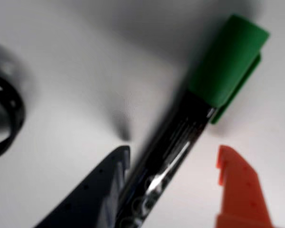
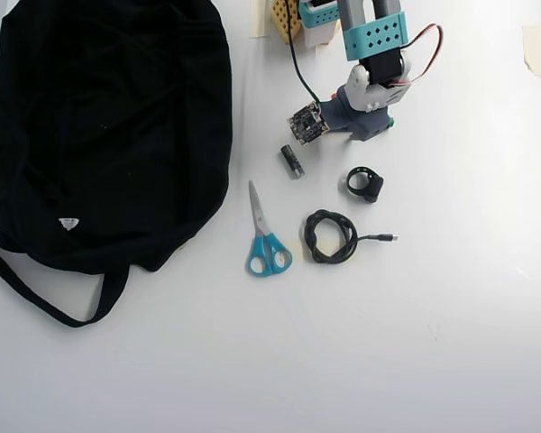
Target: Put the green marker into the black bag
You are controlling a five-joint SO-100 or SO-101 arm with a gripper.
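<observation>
Currently jaws (image 1: pixel 173 164) part open, straddling the green marker (image 1: pixel 199 109) on the worktop (image 1: pixel 76 95); barrel hugs my dark finger, so closing may roll it.

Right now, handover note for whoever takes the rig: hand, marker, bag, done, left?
Hand: part open, dark finger against the barrel, orange finger apart from it; no grip yet.
Green marker: lying on the white table between the fingers, cap pointing toward the wrist camera's side. In the overhead view the arm hides it.
Black bag: far left in the overhead view, away from the arm.
Done: hand lined up over the marker.
Left: close, lift, carry to the bag, drop in.
</observation>
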